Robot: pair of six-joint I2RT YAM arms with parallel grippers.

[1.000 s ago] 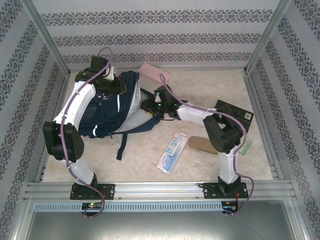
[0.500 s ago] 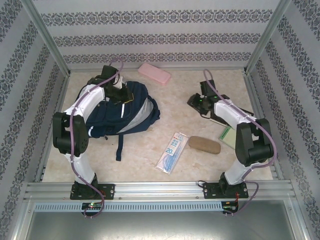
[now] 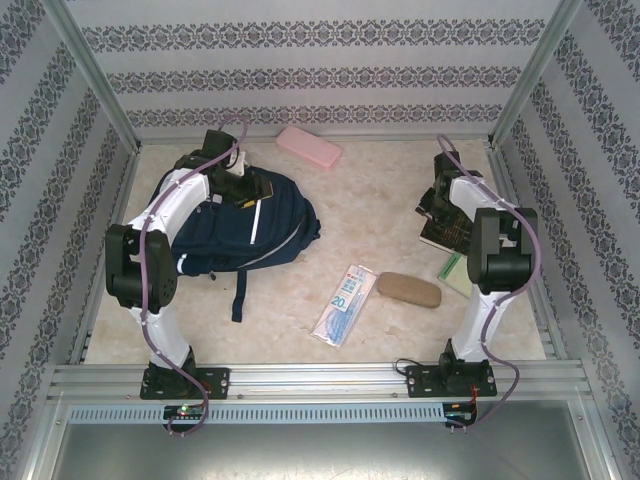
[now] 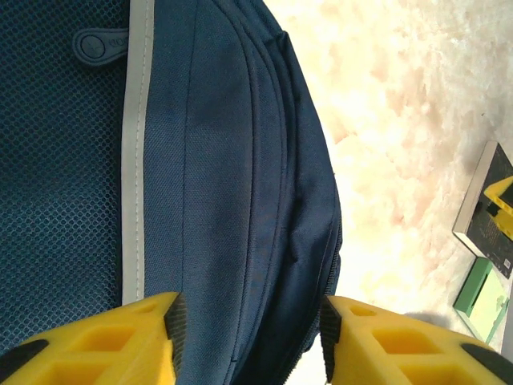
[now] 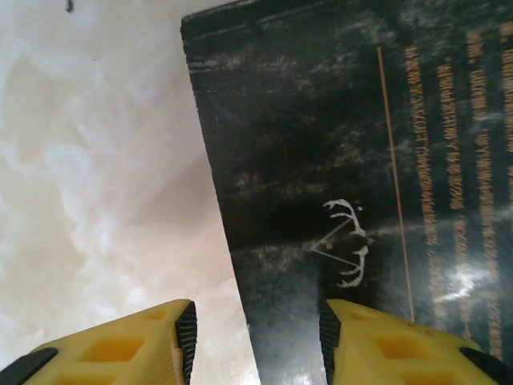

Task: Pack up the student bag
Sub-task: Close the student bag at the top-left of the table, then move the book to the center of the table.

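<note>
Right arm has swung off the bag and out to the right side of the frame; left jaws have parted, and the grey lining that showed half a second ago is mostly covered again.

Top view:
- student bag (image 3: 235,230) lies left of centre on the table (image 3: 370,200), long axis lower left to upper right, strap trailing toward the bottom edge.
- left gripper (image 3: 250,190) sits over the bag's upper end. That arm is much nearer the bag.
- right gripper (image 3: 436,210) hangs over a black book (image 3: 458,236) at right, well apart from the bag.
- Loose items: pink case (image 3: 309,148) at top centre, plastic packet (image 3: 346,303) and brown case (image 3: 408,290) lower centre, green item (image 3: 452,268) just below the book.

Left wrist view:
- left gripper (image 4: 248,337) is open, navy fabric and a reflective stripe (image 4: 136,160) beyond the pads, nothing pinched.
- Bag covers the left and centre; book (image 4: 489,200) is at the far right edge.

Right wrist view:
- right gripper (image 5: 256,337) is open and empty.
- Book (image 5: 337,160) takes the right side; its left edge runs down between the jaws, bare table (image 5: 96,160) on the left.

My read: book goes next, and the bag lies straight left of the right gripper across mid-frame. That lane looks free; packet and brown case sit below it. Real blocker is the bag mouth, which looks shut, so the left arm would need to lift it first.
</note>
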